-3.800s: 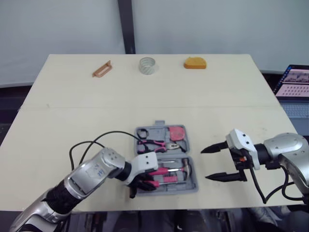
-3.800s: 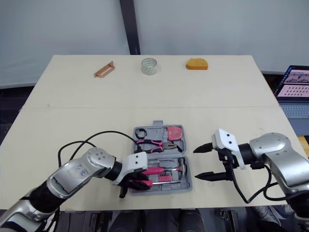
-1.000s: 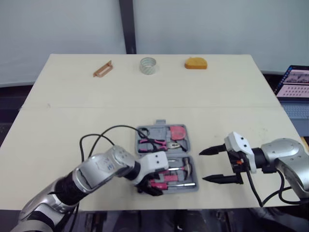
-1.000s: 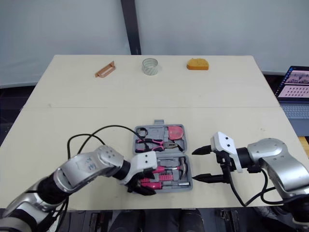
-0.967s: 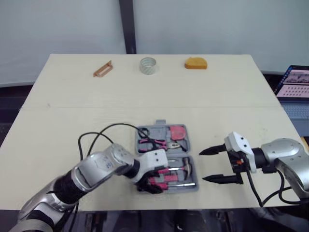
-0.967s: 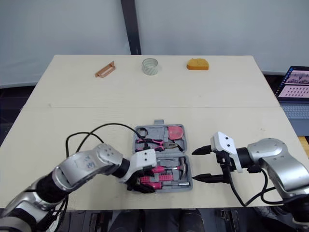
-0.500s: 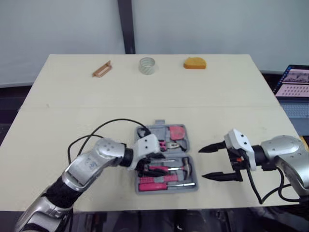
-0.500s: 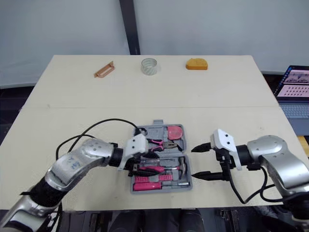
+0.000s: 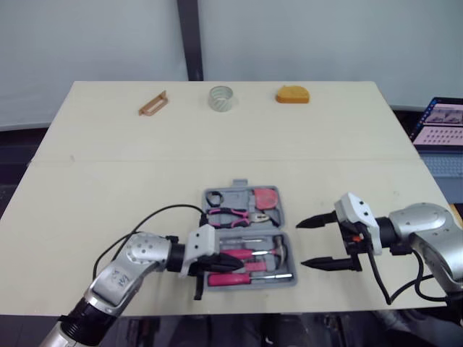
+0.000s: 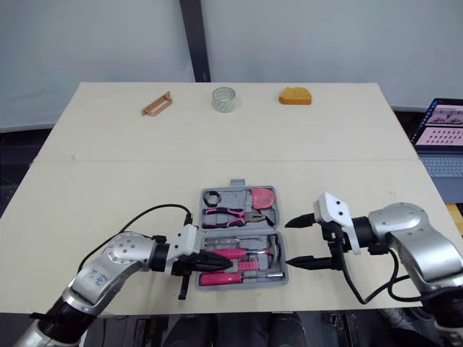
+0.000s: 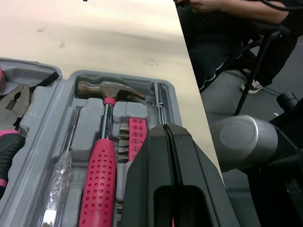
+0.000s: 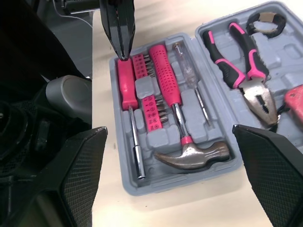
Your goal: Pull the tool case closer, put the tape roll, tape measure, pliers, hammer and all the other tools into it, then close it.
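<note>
The grey case [image 9: 249, 229] lies open and flat at the lower middle of the head view, on the pale wooden desk [image 9: 108, 188] and close to its front edge. The left pincer [image 12: 122, 49] reaches in from the lower left with its 2 fingers pressed together. Their tip is at the end of a pink-handled driver [image 12: 124, 85] in the near half of the case; whether it touches cannot be told. Beside that driver sit a strip of bits, a hammer [image 12: 168, 80] with a pink grip and a clear-handled screwdriver [image 12: 183, 61]. The far half holds pliers [image 9: 235, 215].

Just right of the case the right pincer [image 9: 313, 242] hovers over bare desk, fingers wide apart and empty, tips pointing at the case. A seam crosses the desk from left to right above the case.

Along the far edge, well apart from the case, lie 3 things: a flat brown tool [image 9: 153, 103] at upper left, a clear ribbed glass in the middle and an orange-yellow bread slice [image 9: 291, 94] to its right. Behind the desk is a pale grey wall with 1 dark upright post [image 9: 189, 36]. A laptop [image 9: 438, 123] with a lit screen shows at the right edge.
</note>
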Motion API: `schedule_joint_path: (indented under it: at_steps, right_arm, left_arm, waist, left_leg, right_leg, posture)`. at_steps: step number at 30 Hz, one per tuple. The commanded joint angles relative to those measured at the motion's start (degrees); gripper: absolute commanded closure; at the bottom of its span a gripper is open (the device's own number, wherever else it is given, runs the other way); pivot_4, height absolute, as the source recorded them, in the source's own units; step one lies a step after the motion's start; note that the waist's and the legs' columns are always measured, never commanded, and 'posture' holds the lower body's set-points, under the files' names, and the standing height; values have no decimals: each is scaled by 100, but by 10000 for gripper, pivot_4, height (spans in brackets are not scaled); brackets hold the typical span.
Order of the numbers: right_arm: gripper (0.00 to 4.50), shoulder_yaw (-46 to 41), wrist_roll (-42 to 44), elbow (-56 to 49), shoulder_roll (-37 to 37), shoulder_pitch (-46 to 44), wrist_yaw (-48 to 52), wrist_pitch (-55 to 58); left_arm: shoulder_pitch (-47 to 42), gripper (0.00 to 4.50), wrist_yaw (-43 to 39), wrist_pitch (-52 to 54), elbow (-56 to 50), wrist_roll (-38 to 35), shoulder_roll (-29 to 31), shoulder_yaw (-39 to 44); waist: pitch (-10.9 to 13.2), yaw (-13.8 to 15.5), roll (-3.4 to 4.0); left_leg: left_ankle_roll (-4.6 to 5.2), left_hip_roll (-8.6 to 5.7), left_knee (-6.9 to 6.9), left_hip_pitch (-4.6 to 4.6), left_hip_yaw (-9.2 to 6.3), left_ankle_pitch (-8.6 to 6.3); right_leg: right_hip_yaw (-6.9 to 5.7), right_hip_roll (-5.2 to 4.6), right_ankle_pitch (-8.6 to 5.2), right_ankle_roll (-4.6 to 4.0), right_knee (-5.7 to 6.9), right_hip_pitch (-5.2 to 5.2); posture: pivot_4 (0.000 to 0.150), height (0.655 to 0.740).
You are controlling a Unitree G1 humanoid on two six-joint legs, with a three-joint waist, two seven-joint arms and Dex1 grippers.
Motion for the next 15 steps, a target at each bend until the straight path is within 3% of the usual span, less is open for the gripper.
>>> schedule_joint_path:
  at_steps: [1,15]
  right_arm:
    - [0,-144,132,-278,-137,69,102,15]
    - [0,-98,144,-441,-287,168,166,0]
  left_arm:
    - [113,44826,-97,-176,80,190,11,-134]
    - [146,44826,-142,-330,417,617,-99,-337]
  waist:
    - [0,1,0]
    - [0,2,0]
  left_leg:
    - [0,0,0,0,0,0]
    - [0,0,0,0,0,0]
  right_leg:
    - [0,0,0,0,0,0]
    - [0,0,0,0,0,0]
  posture:
    - [1500,7400]
    - [1500,7400]
